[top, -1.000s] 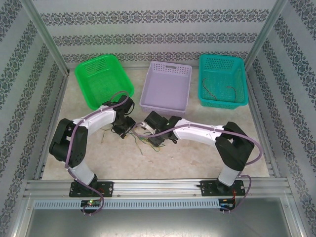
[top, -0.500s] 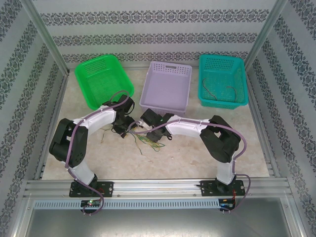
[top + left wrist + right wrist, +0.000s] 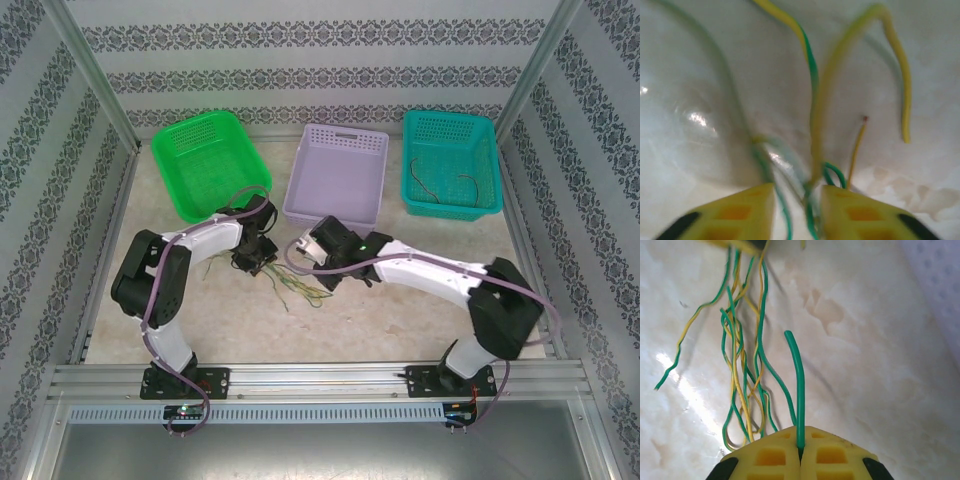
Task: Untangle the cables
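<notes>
R end effector (image 3: 800, 442) on green cable (image 3: 800, 382)

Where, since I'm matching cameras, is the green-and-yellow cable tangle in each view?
Top external: cable tangle at centre, near side of the lilac basket.
Left wrist: cable tangle runs up the middle from the left end effector.
Right wrist: cable tangle left of centre; right end effector pinches one green cable.
Shared landmark: pale marbled tabletop.
</notes>
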Motion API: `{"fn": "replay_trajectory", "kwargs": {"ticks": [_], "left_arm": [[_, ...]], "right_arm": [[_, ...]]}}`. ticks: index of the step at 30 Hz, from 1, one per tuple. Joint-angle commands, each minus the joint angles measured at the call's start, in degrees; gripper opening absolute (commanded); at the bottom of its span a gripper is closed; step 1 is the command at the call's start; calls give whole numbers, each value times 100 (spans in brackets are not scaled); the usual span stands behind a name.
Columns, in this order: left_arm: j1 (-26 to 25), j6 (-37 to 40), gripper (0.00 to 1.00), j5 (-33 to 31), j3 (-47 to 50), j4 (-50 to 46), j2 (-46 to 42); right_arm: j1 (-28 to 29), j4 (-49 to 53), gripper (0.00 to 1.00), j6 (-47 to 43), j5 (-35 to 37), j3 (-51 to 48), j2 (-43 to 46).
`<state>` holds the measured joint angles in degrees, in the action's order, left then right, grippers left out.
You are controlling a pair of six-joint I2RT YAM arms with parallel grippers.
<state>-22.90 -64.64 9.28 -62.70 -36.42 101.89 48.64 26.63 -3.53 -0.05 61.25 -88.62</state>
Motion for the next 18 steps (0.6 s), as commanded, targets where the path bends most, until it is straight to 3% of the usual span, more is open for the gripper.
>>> {"fn": "replay_trajectory", "kwargs": {"ticks": [1, 6, 10, 14, 18], "left_arm": [[-48, 50, 19, -475, 111, 5, 22], [-47, -28, 11, -541, 203, -37, -63], [-54, -96, 8, -474, 253, 15, -103], [-108, -90, 15, -411, 173, 150, -326], [-136, -35, 15, -487, -26, -4, -410]], "right_arm": [[-275, 310, 0, 384, -124, -204, 531], [-1048, 565, 0, 1066, 58, -475, 1427], [-1678, 568, 0, 1361, -249, -616, 2180], [-1934, 691, 0, 1393, -501, -555, 2627], [-2215, 892, 0, 1473, -537, -383, 2835]]}}
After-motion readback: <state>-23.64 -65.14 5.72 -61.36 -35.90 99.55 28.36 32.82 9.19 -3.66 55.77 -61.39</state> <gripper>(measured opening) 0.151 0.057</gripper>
